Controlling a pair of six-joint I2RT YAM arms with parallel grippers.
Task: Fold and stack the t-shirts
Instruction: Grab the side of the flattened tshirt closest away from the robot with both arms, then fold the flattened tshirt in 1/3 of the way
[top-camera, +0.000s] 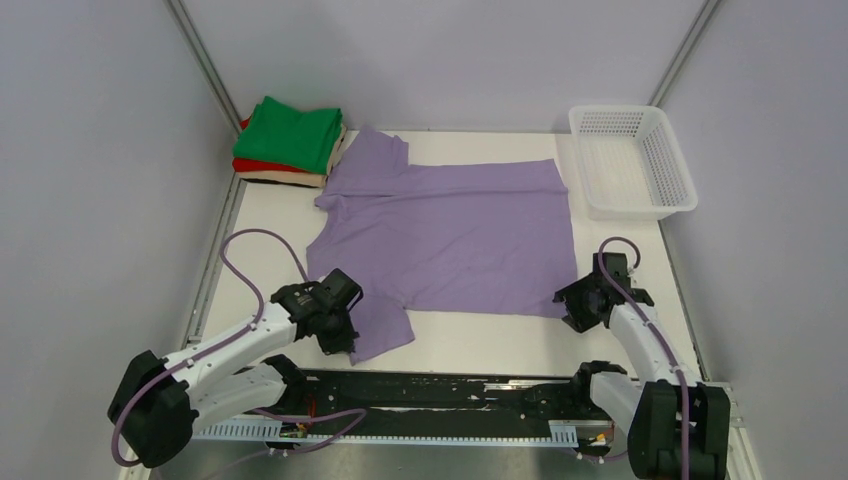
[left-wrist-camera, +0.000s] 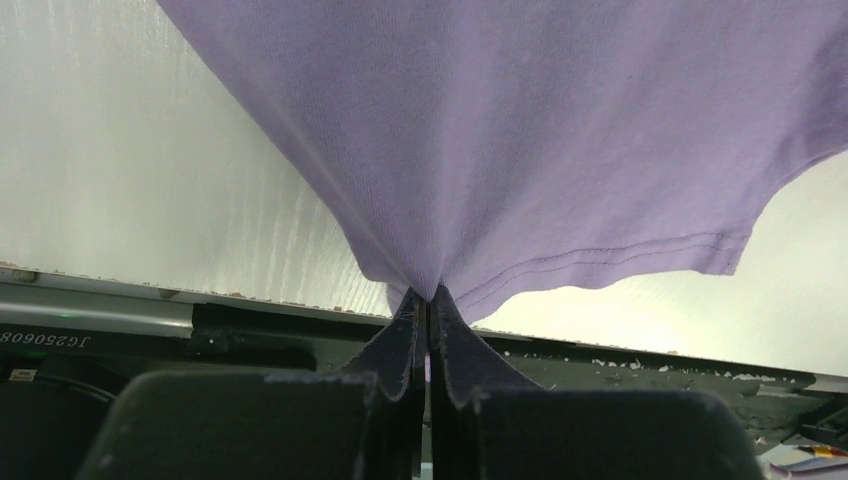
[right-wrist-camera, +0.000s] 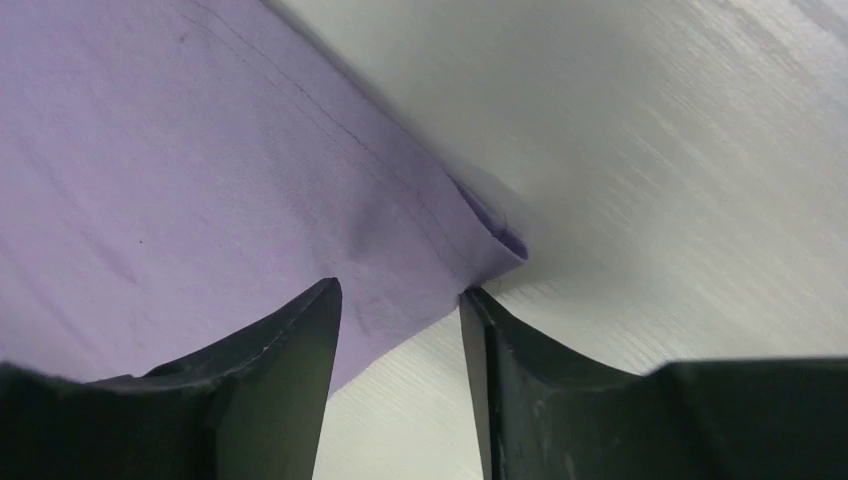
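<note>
The lavender t-shirt lies spread flat on the white table. My left gripper is at its near left sleeve. In the left wrist view the jaws are shut on a pinch of that purple cloth, which rises in a peak from the fingertips. My right gripper is at the shirt's near right hem corner. Its fingers stand apart, with the corner of the purple hem lying between the tips. Folded green, red and beige t-shirts are stacked at the far left.
A white mesh basket stands at the far right of the table, beyond the shirt's hem. A black rail runs along the near edge between the two arm bases. Grey walls close in the left, back and right sides.
</note>
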